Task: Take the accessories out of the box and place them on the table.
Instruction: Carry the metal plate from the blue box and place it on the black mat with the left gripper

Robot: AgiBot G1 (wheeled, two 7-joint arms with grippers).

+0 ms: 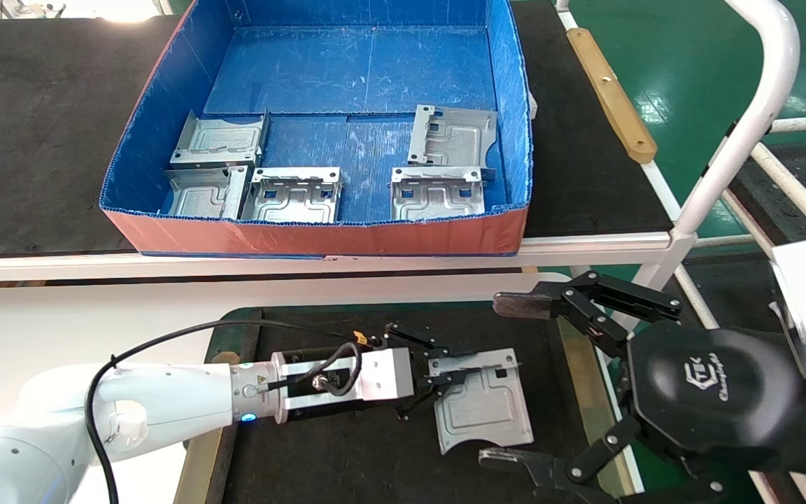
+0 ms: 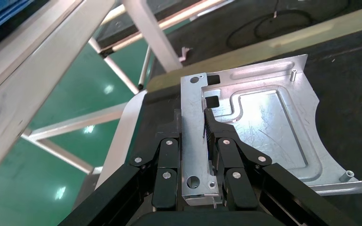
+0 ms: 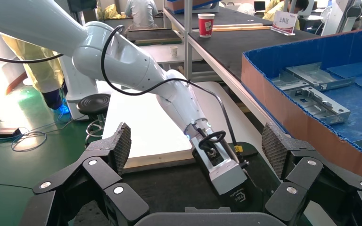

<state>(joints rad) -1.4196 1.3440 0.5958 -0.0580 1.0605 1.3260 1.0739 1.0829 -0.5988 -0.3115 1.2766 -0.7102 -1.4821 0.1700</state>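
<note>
The box (image 1: pixel 319 234), blue inside and orange-red outside, stands on the far bench and holds several silvery brackets (image 1: pixel 294 196). It also shows in the right wrist view (image 3: pixel 283 101). My left gripper (image 1: pixel 445 371) is shut on the upright edge flange of one bracket (image 1: pixel 483 406), which lies flat at the black mat (image 1: pixel 347 455) of the table (image 1: pixel 60 329). In the left wrist view the jaws clamp the flange of that bracket (image 2: pixel 264 127). I cannot tell whether it touches the mat. My right gripper (image 1: pixel 513 381) is wide open and empty, just right of that bracket, facing the left arm (image 3: pixel 169 89).
The white-framed bench (image 1: pixel 25 126) with its larger black mat carries the box. A white tube frame (image 1: pixel 746 119) rises at the right over the green floor. A tan wooden strip (image 1: pixel 578 392) borders the mat's right side. A red cup (image 3: pixel 206 23) stands far off.
</note>
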